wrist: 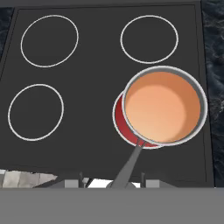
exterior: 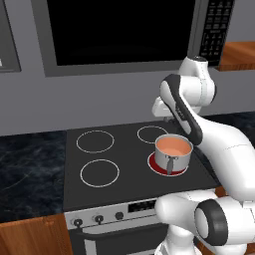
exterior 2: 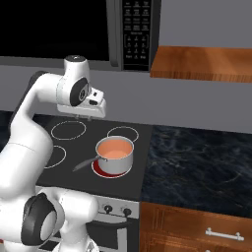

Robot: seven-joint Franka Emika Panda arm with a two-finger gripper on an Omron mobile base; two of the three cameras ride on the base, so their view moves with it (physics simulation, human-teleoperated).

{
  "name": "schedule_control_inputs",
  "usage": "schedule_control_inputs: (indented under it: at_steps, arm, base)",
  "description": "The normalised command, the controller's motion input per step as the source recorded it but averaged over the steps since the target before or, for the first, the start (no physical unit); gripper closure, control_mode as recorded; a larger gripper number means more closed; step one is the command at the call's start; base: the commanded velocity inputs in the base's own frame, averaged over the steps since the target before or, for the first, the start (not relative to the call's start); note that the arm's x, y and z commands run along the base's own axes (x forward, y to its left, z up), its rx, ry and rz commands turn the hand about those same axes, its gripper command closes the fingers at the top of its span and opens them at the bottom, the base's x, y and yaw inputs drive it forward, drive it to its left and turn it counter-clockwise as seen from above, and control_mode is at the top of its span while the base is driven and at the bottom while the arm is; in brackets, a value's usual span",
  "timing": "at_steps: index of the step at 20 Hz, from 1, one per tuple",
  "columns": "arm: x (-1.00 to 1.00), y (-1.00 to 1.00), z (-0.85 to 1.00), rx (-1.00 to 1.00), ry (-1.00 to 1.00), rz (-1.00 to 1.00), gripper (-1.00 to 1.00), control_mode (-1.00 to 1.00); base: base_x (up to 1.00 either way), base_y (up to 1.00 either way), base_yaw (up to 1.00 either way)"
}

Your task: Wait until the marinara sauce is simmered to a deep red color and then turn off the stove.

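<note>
You would have found the marinara sauce point(wrist: 162, 105) a pale salmon-orange, nowhere near deep red, lying flat in a small steel saucepan point(exterior: 173, 152) on the front right burner of the stove point(exterior: 124, 169). Under the pan the burner disc point(wrist: 120, 118) glowed red, so the heat was on, and the pan sat a little off-centre with its handle point(wrist: 130, 164) pointing toward the front panel. The other three burner rings were dark and bare. Along the silver front edge you could see the small black knobs point(exterior: 98, 218); one of these is presumably what you must turn, though which one governs this burner I could not tell. The arm was raised well above the cooktop with the hand tilted down over it, apparently so the camera could watch the colour. Its gripper point(exterior 2: 87, 117), hanging under the hand above the rear of the stove, was open and carried nothing. Judging by the colour, you were waiting, and the knob was best left alone for now. Above hung the black microwave point(exterior 2: 98, 29).
</note>
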Motion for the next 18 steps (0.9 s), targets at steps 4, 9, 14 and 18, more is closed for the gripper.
schedule_control_inputs:
  at_steps: [4,9,14,18]
  arm:
    - [-0.05,0.00,0.00,0.00,0.00,0.00,-1.00,-1.00]
    - [-0.11,-0.04,0.00,0.00,0.00,0.00,-1.00,-1.00]
    - [-0.04,-0.07,0.00,0.00,0.00,0.00,-1.00,-1.00]
    - [-0.27,-0.21,-0.08,0.00,0.00,0.00,-1.00,-1.00]
  base:
    - [0.00,0.00,0.00]
    - [0.00,0.00,0.00]
    - [0.00,0.00,0.00]
    - [0.00,0.00,0.00]
